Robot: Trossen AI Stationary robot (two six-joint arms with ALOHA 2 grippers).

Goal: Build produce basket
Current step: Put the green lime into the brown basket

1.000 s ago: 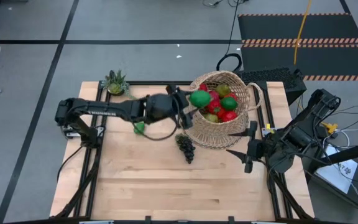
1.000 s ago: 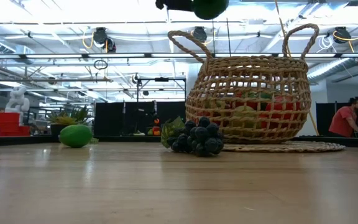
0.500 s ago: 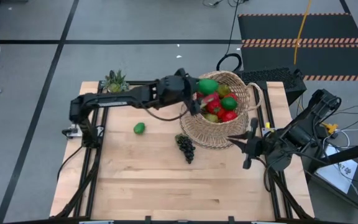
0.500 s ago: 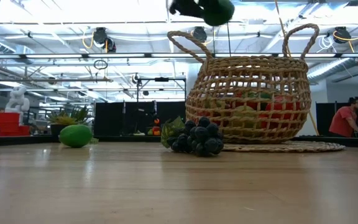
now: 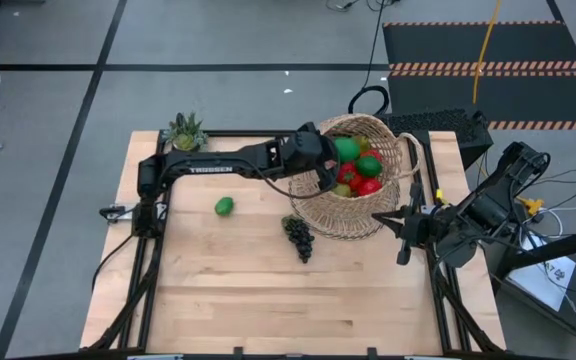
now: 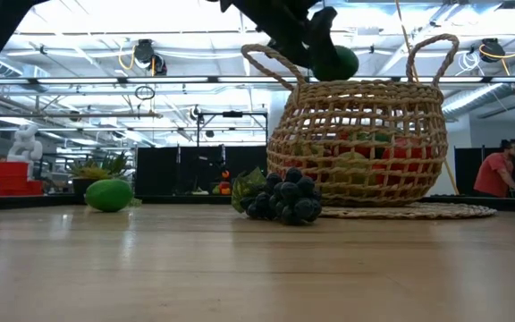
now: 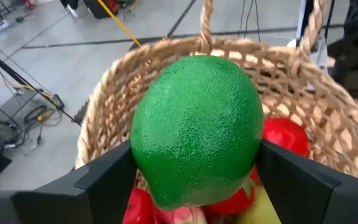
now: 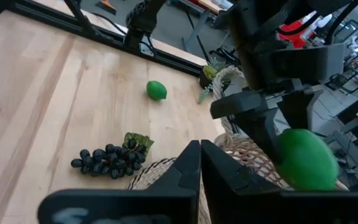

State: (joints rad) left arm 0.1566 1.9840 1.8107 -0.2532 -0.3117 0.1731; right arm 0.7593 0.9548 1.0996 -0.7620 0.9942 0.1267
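From above, the pale wood table [image 5: 228,290] sits on grey floor; the left gripper [image 5: 330,160] holds a green fruit [image 5: 345,150] over the basket [image 5: 363,215]. The right gripper [image 5: 403,232] waits beside it, fingers together. At table level, grapes [image 6: 284,199] lie before the basket, a lime [image 6: 108,194] well apart. The left wrist shows the fruit [image 7: 197,130] clamped between dark fingers [image 7: 104,180]. The right wrist shows grapes [image 8: 107,160] and lime [image 8: 156,90].

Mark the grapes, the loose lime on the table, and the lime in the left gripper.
grapes [image 5: 299,238], high view, middle of the bunch.
loose lime [image 5: 224,206], high view, its centre.
held lime [image 7: 197,129], left wrist view, its front face.
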